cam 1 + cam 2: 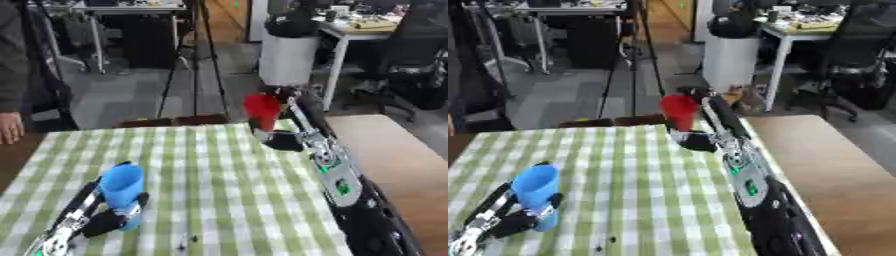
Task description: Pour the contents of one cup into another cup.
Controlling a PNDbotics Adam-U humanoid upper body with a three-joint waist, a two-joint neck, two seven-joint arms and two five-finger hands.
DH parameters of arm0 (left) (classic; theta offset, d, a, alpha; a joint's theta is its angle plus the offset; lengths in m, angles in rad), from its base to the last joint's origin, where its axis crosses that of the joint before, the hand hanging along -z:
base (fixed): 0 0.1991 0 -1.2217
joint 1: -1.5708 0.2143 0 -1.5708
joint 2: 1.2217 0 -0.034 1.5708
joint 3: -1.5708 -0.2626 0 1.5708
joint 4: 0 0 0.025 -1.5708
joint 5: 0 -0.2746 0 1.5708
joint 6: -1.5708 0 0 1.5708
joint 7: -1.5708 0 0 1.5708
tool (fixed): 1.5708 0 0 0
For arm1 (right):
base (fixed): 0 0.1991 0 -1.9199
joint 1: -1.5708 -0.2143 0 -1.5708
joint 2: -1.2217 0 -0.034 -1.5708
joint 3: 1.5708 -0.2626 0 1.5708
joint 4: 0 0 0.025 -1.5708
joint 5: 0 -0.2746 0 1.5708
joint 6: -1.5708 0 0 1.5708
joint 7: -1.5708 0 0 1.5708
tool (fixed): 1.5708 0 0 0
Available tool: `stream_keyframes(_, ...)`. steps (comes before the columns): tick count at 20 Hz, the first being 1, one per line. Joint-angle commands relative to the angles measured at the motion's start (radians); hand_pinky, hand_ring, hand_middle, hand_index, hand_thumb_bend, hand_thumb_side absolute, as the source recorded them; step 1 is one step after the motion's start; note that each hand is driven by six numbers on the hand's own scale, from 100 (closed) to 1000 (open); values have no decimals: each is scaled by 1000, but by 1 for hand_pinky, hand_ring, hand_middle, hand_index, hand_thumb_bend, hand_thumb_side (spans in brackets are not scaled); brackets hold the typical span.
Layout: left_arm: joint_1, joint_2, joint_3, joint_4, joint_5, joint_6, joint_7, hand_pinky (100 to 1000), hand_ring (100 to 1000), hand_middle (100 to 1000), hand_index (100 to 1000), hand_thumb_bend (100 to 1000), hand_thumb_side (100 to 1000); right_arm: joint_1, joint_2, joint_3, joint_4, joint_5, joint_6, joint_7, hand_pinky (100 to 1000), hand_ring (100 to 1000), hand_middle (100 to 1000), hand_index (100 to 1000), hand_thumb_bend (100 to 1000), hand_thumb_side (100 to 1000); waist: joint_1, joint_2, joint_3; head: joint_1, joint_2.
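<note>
A blue cup (122, 191) is held upright just above the front left of the green checked tablecloth (219, 185). My left hand (112, 218) is curled round its lower part. A red cup (262, 111) is held upright above the far edge of the table, right of centre. My right hand (278, 136) grips it from below and behind, with the arm running down the right side of the views. What the cups hold is hidden.
Bare wooden table (394, 165) lies right of the cloth. A small dark speck (181, 246) sits on the cloth near the front. Beyond the table are a tripod (192, 60), a white bin (287, 57) and desks. A person's hand (10, 127) hangs at the far left.
</note>
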Motion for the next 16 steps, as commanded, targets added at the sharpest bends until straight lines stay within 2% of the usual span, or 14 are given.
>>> stream_keyframes(1,-9,25,22,-31,7,4,26,452,531,616,741,216,523,-3,-16,-15,-22,-51,28,4,768,688,590,865,207,194,3,-8,-2,2,-9)
stream_keyframes(5,-5,29,34,-35,10,10,48,451,531,616,741,215,522,15,-14,-17,-18,-89,49,12,767,687,588,868,203,199,4,-5,-1,3,-10)
stream_keyframes(16,6,39,45,-53,24,19,71,453,531,618,741,219,522,61,0,-5,-15,-172,62,63,767,688,583,874,192,206,6,0,4,8,-11)
